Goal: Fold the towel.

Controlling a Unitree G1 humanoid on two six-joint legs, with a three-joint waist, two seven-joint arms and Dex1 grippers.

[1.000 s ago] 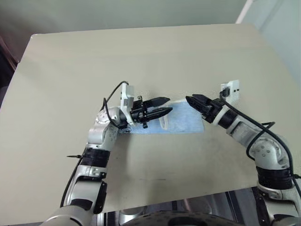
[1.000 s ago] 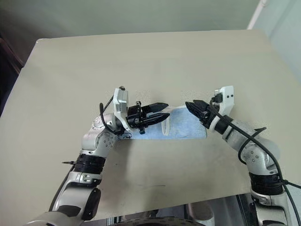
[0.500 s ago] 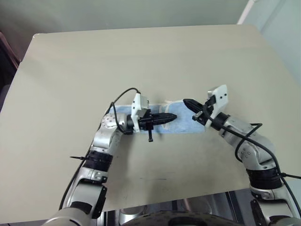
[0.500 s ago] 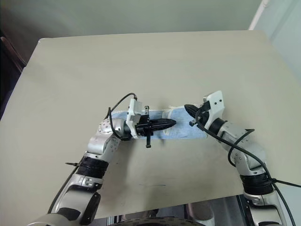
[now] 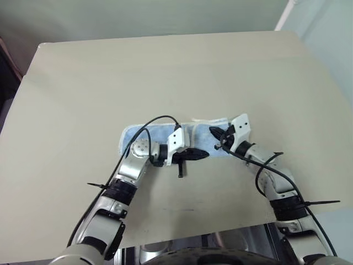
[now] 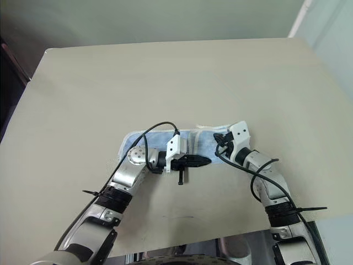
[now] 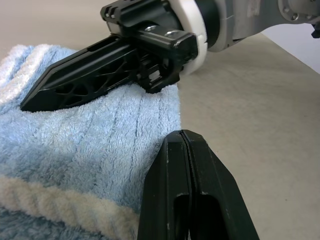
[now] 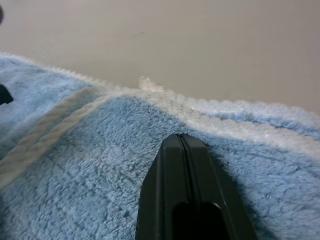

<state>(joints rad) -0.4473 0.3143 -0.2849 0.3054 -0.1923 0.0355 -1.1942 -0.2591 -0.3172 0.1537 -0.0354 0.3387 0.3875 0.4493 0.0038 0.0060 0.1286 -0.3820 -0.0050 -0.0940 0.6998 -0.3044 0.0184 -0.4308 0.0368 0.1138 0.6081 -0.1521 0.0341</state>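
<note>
The towel lies flat on the table as a long light-blue strip with cream trim. My left gripper is shut, pointing right along the towel's near edge at its right half, with nothing between its fingers. My right gripper is shut too, pointing left, its tip low over the towel's right end near the far trimmed edge. The two tips lie close together, and the right gripper's black fingers rest on the cloth in the left wrist view.
The beige table reaches well beyond the towel on the far side and to both sides. Its near edge runs just behind my arms. A black cable loops over the left wrist above the towel.
Both grippers were slightly open above the towel; they have shut and sunk onto it, drawing nearer to me. More of the towel's left part now shows.
</note>
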